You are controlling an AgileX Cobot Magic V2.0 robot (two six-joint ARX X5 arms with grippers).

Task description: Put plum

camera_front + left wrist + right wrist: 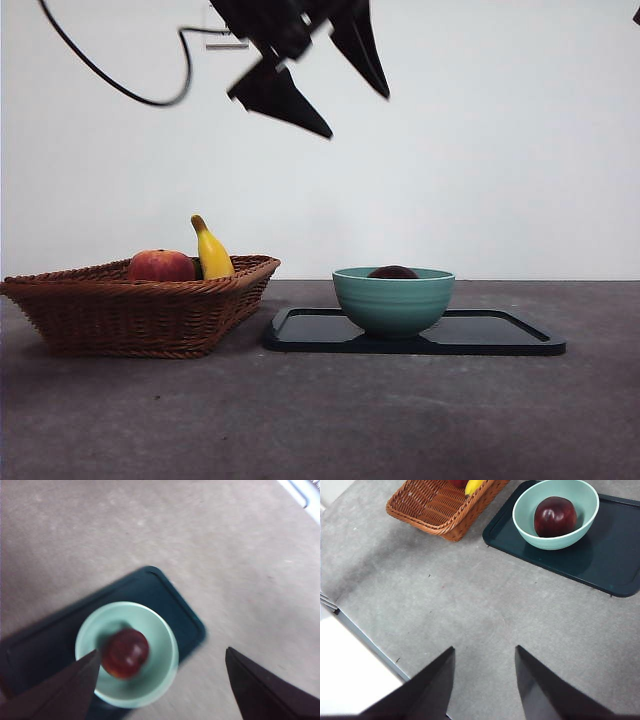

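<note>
Two fruits sit at the left of the front view, a red-orange apple (161,265) and a yellow banana (213,252), both inside the wicker basket (110,315) on the grey desk (320,420). Right of the basket lies a dark tray (500,335), and on it stands a teal bowl (393,305). The plum (392,272) rests in the bottom of that bowl, only its dark crown showing over the rim from this low angle.

High above, between basket and bowl, hang the left fingers (330,85), spread wide and holding nothing. Their wrist camera looks nearly straight down on the plum (125,652), so the fruit lies directly below them and slightly to one side, well apart in height. The right fingers (485,680) are parted about halfway, empty, and hover over bare desk well away from the tray; the left arm is plainly the nearer one.

As for heading, the plum is close to round, so no long axis can be read. Its glossy maroon side faces up, and which way its stem end points I cannot tell.

With the fruit already in the bowl, the grasping is still to come, and what follows is probably a descent of the open left fingers to take it
</note>
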